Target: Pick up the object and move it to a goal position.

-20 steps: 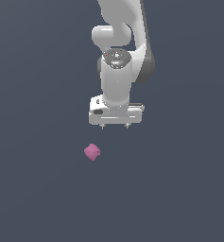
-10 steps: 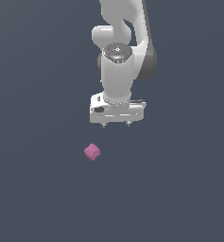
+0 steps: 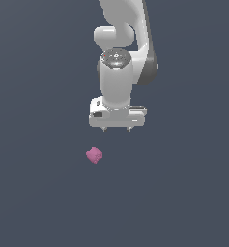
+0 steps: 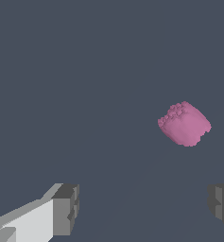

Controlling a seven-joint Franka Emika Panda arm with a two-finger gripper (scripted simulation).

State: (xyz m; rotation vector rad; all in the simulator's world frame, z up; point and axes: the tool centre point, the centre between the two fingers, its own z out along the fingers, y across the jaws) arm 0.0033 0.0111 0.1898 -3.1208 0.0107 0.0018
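Object sits loose on the plain grey floor, below and toward the exterior view's left of the end effector. Wrist view: fingers spread wide, empty, object off-centre; descending straight risks clipping and knocking it away.

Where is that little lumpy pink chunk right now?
The lumpy pink chunk lies alone on the dark grey floor, below the white gripper and slightly toward the exterior view's left, untouched.

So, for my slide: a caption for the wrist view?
Open gripper above the grey floor, small pink lumpy chunk lying ahead, not yet between the jaws.
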